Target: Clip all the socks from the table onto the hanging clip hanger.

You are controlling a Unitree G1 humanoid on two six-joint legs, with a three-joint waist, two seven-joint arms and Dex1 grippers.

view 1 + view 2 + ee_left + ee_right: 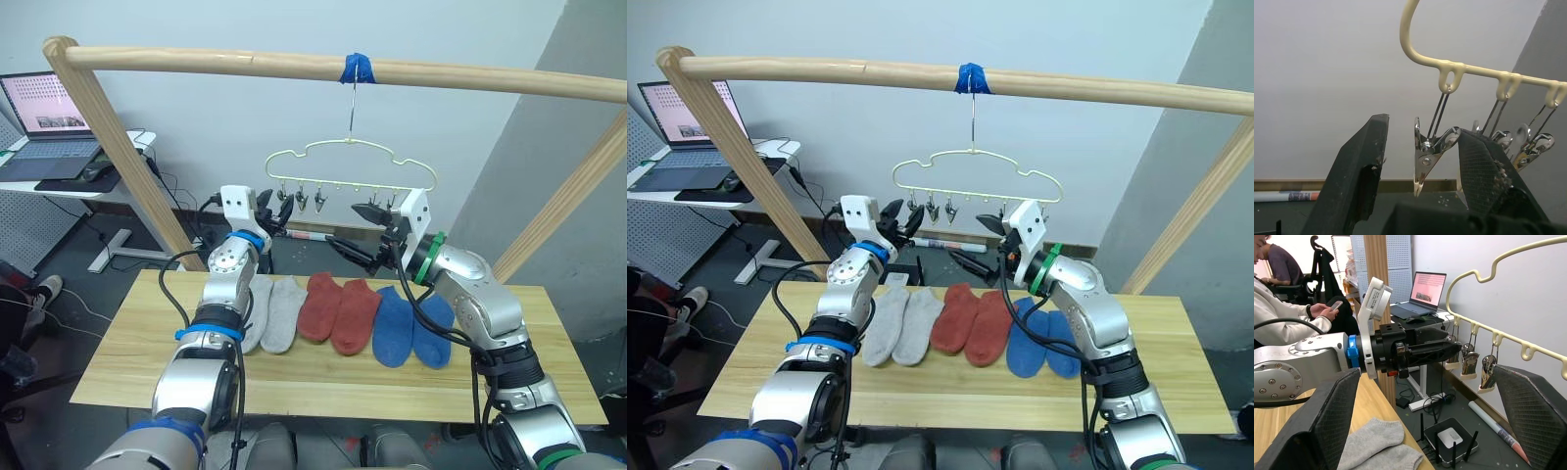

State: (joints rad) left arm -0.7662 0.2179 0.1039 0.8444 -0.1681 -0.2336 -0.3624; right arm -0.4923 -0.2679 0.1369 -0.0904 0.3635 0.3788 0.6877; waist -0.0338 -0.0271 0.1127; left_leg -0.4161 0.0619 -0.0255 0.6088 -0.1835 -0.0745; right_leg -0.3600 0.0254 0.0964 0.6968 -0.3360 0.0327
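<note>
The pale yellow clip hanger [351, 164] hangs by its hook from the pole, with a row of metal clips [302, 201] below it. Six socks lie side by side on the table [137, 362]: a grey pair [271, 313], a red pair [339, 311] and a blue pair [412, 329]. My left gripper [278, 211] is raised to the hanger's left end. In the left wrist view its fingers [1356, 181] stand open on either side of the end clip [1425, 155], without squeezing it. My right gripper [361, 232] is open and empty, just below the hanger's right half.
A thick wooden pole frame [245, 65] with blue tape [358, 69] carries the hanger, and its slanted legs [127, 166] flank the table. A desk with a laptop [44, 108] stands at far left. A seated person [1283, 308] holds a phone. A router [1449, 438] lies on the floor.
</note>
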